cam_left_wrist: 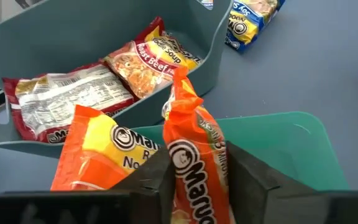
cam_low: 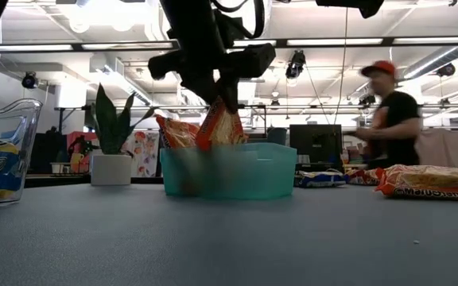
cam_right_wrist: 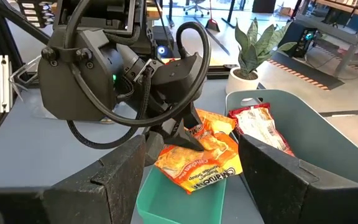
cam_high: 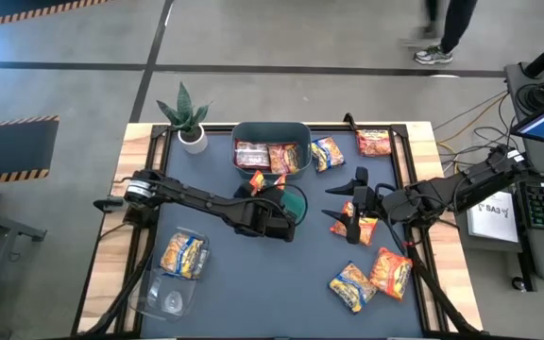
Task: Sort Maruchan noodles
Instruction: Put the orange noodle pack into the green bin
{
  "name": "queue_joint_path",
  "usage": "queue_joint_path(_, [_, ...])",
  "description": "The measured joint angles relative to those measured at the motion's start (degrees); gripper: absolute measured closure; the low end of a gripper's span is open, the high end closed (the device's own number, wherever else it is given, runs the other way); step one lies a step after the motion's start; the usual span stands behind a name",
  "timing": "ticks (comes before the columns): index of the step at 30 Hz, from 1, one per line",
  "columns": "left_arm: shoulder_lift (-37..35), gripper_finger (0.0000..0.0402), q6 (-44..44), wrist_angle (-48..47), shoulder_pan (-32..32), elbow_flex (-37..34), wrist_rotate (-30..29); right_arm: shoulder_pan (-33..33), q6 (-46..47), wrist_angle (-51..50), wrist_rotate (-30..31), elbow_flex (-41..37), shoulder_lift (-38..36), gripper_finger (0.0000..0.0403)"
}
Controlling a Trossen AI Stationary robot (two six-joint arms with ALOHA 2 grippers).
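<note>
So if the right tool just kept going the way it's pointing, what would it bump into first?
Most likely the left tool right ahead of the right tool, with the orange crinkly noodle packet at its fingers; depth is hard to judge.

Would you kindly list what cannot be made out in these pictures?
- High view: the green tray is mostly covered by the left gripper.
- Low view: the teal tub wall blurs the packets inside.
- Left wrist view: the fingers cover the orange packet's lower part.
- High view: the person is cut off and blurred.
</note>
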Motion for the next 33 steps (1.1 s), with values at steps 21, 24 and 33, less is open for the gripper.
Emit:
queue_joint_path(21, [-6.02,0.0360,-2.74,-2.46,-7.71,-0.07,-26.24,0.02,-0.03,-0.05,0.02,-0.02,0.00,0.0156])
queue_joint_path(24, [-6.05,0.0360,-2.74,-4.74,-9.31,-0.07,-29.39,0.00,-0.02,-0.04,0.02,-0.02,0.00,0.0156])
queue_joint_path(33, [-6.71,0.0360,-1.95,-16.59,-11.11,-0.22,-32.52,0.00,0.00,0.02,0.02,-0.01,0.00,0.0156])
